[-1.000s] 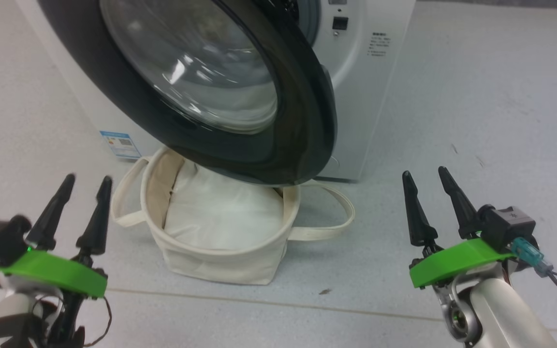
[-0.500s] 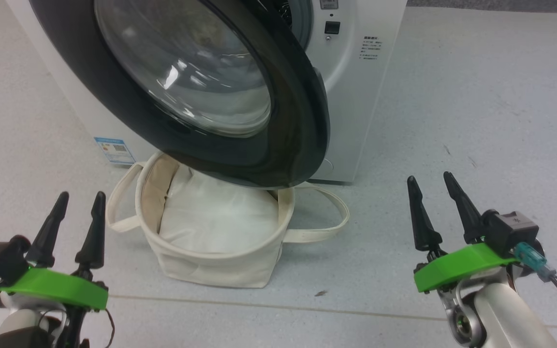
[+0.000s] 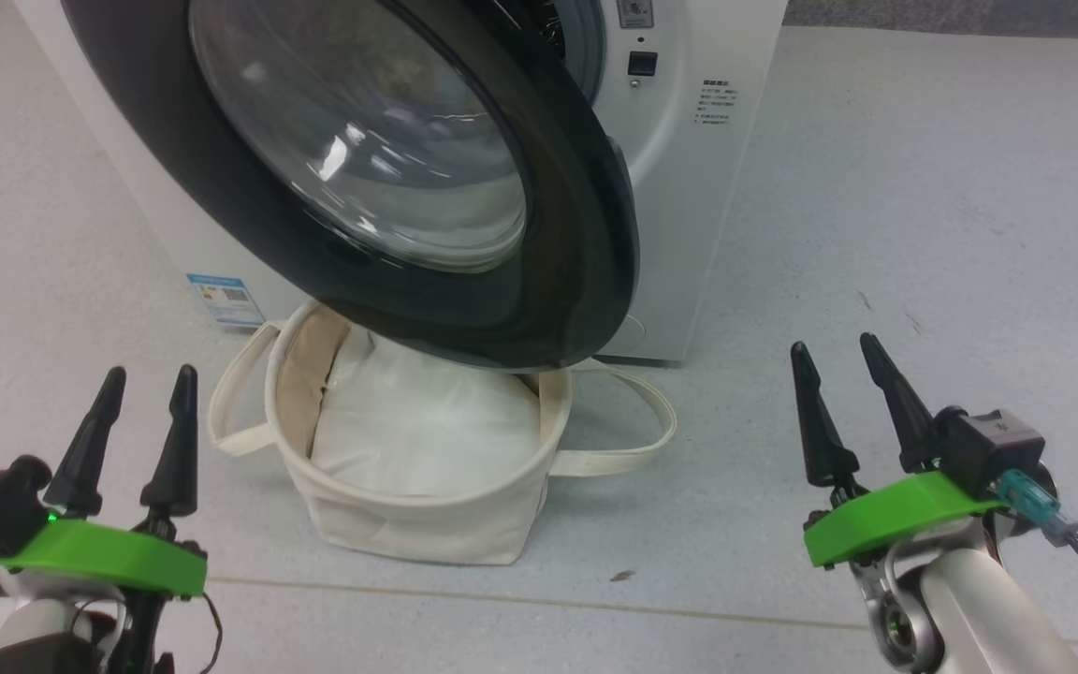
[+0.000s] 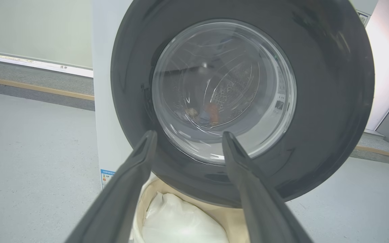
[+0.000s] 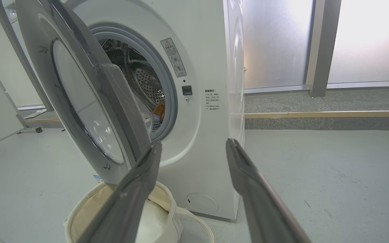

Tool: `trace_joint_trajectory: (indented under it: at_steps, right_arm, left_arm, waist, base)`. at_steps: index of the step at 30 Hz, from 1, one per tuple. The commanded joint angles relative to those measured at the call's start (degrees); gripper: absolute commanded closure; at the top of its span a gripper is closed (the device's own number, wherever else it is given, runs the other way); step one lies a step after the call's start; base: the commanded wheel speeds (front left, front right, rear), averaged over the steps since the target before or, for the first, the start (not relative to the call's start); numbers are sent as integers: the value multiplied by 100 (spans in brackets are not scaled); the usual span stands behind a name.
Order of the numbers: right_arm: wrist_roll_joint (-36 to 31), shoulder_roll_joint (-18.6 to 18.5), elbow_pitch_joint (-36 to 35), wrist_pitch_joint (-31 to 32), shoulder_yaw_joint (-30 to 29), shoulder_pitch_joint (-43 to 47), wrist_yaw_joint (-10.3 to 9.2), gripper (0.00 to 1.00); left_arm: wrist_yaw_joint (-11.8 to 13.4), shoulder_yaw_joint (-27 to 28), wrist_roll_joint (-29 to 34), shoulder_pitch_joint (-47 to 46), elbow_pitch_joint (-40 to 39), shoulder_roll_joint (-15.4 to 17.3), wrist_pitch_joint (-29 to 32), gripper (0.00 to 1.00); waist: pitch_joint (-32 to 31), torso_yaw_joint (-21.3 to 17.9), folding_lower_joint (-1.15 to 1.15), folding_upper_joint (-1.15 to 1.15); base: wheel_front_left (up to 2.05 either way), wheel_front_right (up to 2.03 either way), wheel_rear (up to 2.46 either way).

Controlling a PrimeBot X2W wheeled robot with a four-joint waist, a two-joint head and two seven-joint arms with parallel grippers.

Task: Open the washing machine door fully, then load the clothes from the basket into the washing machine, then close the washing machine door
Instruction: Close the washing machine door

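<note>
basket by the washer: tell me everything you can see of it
The basket is a small round tub of cream canvas, soft-walled, with two loop handles that droop outward to either side. It stands upright on the grey floor right before the washing machine, its back edge under the lower rim of the open washing machine door; contact there cannot be told. A plain white padded cloth lies inside.

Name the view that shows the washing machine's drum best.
Right wrist view: the drum shows directly through the open doorway. Left wrist view shows it blurred through the door glass; head view catches a sliver.
</note>
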Motion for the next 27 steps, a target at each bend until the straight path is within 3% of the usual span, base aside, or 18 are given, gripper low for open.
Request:
trace_joint_trajectory:
  at_steps: [1,2,3,9,16,27]
  right_arm:
    - [21,-52,-202,-71,89,-58,1,79]
    - [15,-52,-209,-71,70,-56,1,95]
    - [7,-56,-217,-71,72,-59,1,100]
    - [5,-72,-282,-71,453,-243,1,100]
    - [215,83,385,-71,1259,-911,1,100]
    - [257,70,1493,-71,1033,-1590,1,100]
  left_arm:
    - [-33,264,57,-93,-207,168,-68,0]
    - [-33,281,48,-87,-213,164,-68,0]
    - [-33,310,37,-80,-220,162,-68,0]
    - [-33,413,18,-45,-249,125,-68,0]
    - [-33,307,13,-15,-217,46,-69,0]
    - [-33,178,-20,-12,-196,68,-69,0]
  waist:
    - [-4,19,0,0]
    - [-10,44,0,0]
    - [-14,73,0,0]
    - [-35,416,0,0]
    - [-80,1024,0,0]
    - [-36,1690,0,0]
  base:
    - [0,0,0]
    - [0,0,0]
    - [0,0,0]
    - [0,0,0]
    - [0,0,0]
    - [0,0,0]
